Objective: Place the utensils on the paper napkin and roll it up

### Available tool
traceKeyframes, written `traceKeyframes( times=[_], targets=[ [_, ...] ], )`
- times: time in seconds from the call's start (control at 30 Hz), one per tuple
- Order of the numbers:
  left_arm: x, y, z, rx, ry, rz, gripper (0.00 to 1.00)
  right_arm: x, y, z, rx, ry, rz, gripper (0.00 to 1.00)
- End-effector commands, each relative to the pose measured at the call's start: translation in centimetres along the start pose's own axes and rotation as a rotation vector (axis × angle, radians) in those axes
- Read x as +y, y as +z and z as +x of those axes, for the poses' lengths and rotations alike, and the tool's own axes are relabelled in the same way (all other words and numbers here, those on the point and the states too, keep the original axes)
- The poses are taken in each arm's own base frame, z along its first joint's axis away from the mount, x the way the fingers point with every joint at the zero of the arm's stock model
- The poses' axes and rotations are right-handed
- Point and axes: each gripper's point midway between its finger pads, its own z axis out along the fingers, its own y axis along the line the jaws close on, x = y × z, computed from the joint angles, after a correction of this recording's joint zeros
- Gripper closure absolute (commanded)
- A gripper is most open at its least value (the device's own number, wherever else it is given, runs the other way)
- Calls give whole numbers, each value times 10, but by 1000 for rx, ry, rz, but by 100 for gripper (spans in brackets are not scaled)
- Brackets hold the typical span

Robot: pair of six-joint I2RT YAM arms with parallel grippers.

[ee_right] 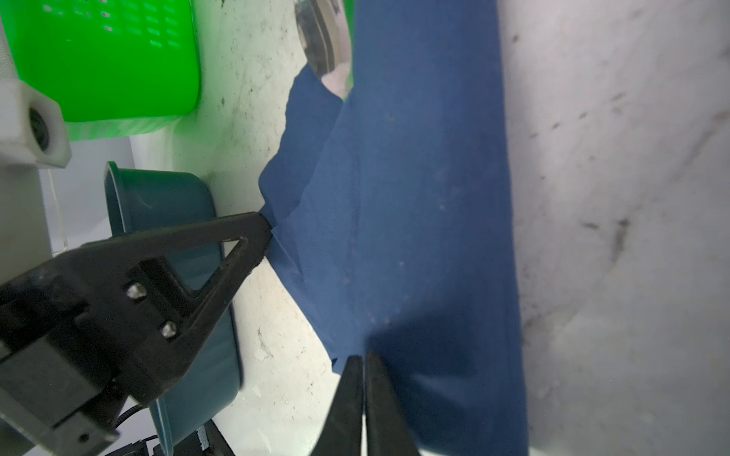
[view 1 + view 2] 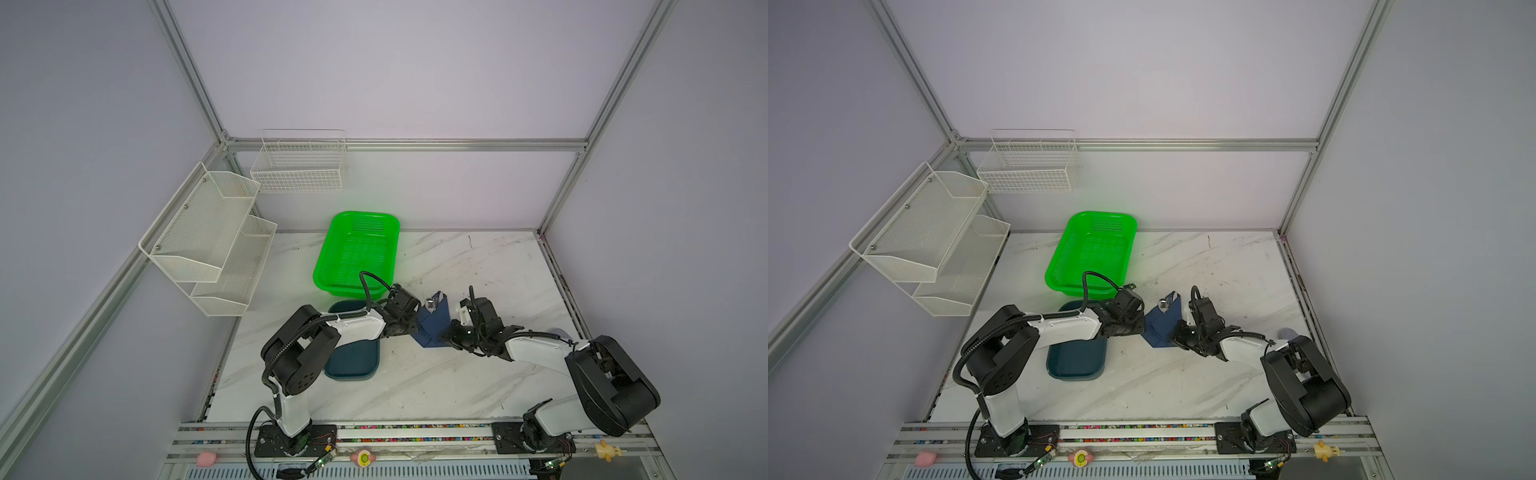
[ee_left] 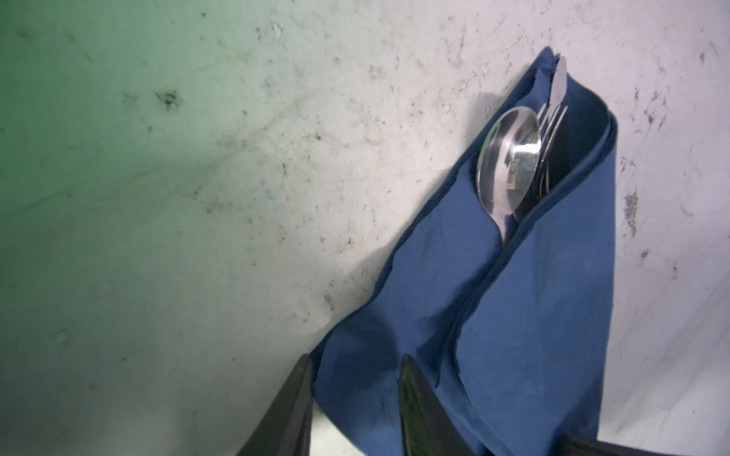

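Observation:
The navy paper napkin (image 2: 434, 328) (image 2: 1160, 328) lies on the marble table, folded lengthwise over the utensils. A spoon (image 3: 509, 158), fork tines (image 3: 551, 114) and a knife tip (image 3: 559, 79) stick out of its far end (image 2: 432, 303). My left gripper (image 2: 415, 328) (image 3: 356, 357) comes in low from the left, its fingers part open around a raised fold of the napkin's left flap (image 3: 355, 395). One of its fingers (image 1: 237, 244) meets the flap's edge. My right gripper (image 2: 442, 336) (image 1: 364, 355) is shut, tips against the napkin's near end (image 1: 414, 197); I cannot tell whether paper is pinched.
A bright green basket (image 2: 357, 253) stands just behind the left gripper. The teal tray (image 2: 353, 361) (image 1: 170, 205) lies under the left forearm. White mesh shelves (image 2: 208, 241) and a wire basket (image 2: 299, 166) hang on the left and back walls.

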Motion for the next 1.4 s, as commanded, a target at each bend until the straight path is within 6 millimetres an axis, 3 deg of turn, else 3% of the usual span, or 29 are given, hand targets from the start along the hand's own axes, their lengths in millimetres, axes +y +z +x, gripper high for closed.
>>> traceKeyframes(
  times=[0.0,0.2,0.47,0.77,1.1,1.37],
  targets=[
    [24,-7,12,2,-43,-61,61,-10,2,5,7,11,32,91],
    [33,-10,15,-5,-64,-102,58,-8,2,3,5,11,27,91],
    [23,7,22,35,-69,-67,69,-8,2,4,6,11,31,91],
    [23,10,21,17,-92,-53,82,-11,2,5,7,7,38,91],
    [-15,-16,-18,-114,-2,82,96,-14,6,6,13,13,38,91],
    [-33,-34,-27,-131,14,155,98,-3,6,4,15,10,-6,91]
  ],
)
